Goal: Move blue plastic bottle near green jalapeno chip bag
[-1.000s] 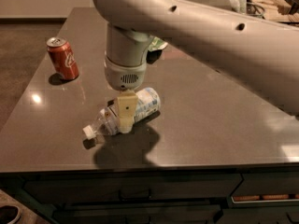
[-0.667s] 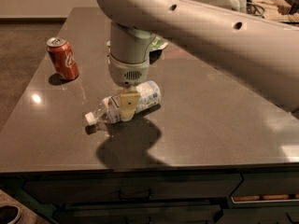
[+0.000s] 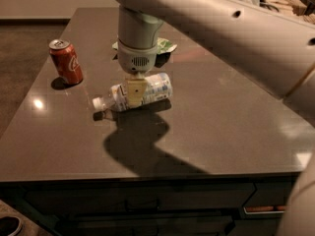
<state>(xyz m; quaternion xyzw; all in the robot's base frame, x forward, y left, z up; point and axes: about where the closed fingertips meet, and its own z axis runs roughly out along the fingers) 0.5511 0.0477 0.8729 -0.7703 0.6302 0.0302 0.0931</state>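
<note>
Right of the red can (image 3: 66,62), on the dark desk (image 3: 221,132), I saw the blue plastic bottle (image 3: 156,86) lying on its side with its white cap on; I could not make out any liquid inside. The can stood upright. The bottle's long axis ran roughly left to right, cap end toward the can and dipping slightly, base away from it. My tool (image 3: 134,95), pointing straight down, was clamped across the bottle's middle. The green jalapeno chip bag (image 3: 166,45) lay flat beyond the bottle, farther from the can, partly hidden by the wrist.
</note>
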